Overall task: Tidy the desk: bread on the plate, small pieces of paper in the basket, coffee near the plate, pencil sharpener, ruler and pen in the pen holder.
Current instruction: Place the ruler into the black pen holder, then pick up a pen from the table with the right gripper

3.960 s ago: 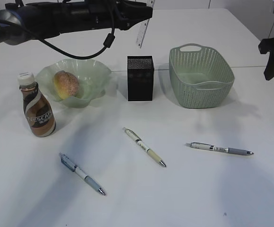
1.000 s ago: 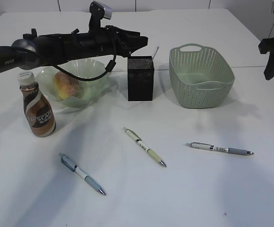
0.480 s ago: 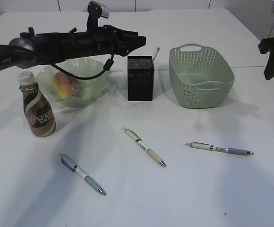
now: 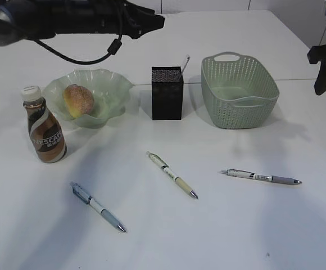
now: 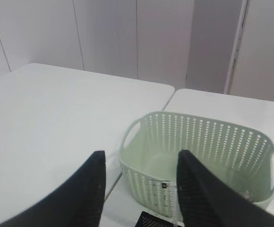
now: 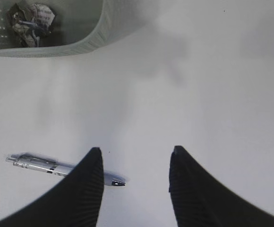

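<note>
The coffee [image 4: 45, 128] stands beside the plate [image 4: 109, 84] with the bread [image 4: 79, 100]. The ruler [image 4: 184, 62] pokes from the pen holder [image 4: 167, 93]. Three pens lie loose. Both grippers [image 5: 139, 189] [image 6: 134, 187] are spread, holding nothing.

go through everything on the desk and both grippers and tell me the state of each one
Bread: in the plate.
Coffee: upright, capped, beside the plate.
Pen holder: upright, ruler standing in it.
Basket: upright, paper wad inside.
Three pens: flat on the desk.
Left gripper: open, empty.
Right gripper: open, empty, above one pen.
</note>
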`<state>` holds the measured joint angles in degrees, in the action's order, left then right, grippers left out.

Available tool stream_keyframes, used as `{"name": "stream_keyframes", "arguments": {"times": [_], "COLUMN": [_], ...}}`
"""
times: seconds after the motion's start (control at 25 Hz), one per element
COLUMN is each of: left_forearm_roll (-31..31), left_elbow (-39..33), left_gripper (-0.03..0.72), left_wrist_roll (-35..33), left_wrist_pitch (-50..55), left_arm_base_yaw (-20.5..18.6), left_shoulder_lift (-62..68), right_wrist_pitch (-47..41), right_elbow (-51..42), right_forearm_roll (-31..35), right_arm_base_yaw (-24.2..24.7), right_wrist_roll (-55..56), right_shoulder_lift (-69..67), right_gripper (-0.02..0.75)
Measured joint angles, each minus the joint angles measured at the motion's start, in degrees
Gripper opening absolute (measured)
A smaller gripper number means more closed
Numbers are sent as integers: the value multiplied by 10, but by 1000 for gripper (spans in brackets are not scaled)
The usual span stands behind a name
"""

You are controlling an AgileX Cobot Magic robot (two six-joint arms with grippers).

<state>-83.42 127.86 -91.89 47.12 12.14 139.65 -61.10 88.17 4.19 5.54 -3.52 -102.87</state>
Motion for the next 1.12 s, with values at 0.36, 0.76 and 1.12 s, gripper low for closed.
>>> {"name": "stream_keyframes", "arguments": {"times": [0.36,0.76,1.12], "left_forearm_roll": [261,451,614], "left_elbow": [0,1,1], "left_gripper": [345,342,342], "left_wrist_roll": [200,437,717], "left_wrist_pitch": [98,230,241], "left_arm_base_yaw": [0,0,0], "left_shoulder_lift": [-89,-147,-188], "right_wrist_pitch": [0,0,-2], "right_elbow": [0,0,0], "right_forearm_roll": [14,28,56], "right_arm_base_yaw": [0,0,0], "right_wrist_roll": [0,-17,-73], "right_shoulder_lift": [0,0,0], "right_gripper": [370,370,370]}}
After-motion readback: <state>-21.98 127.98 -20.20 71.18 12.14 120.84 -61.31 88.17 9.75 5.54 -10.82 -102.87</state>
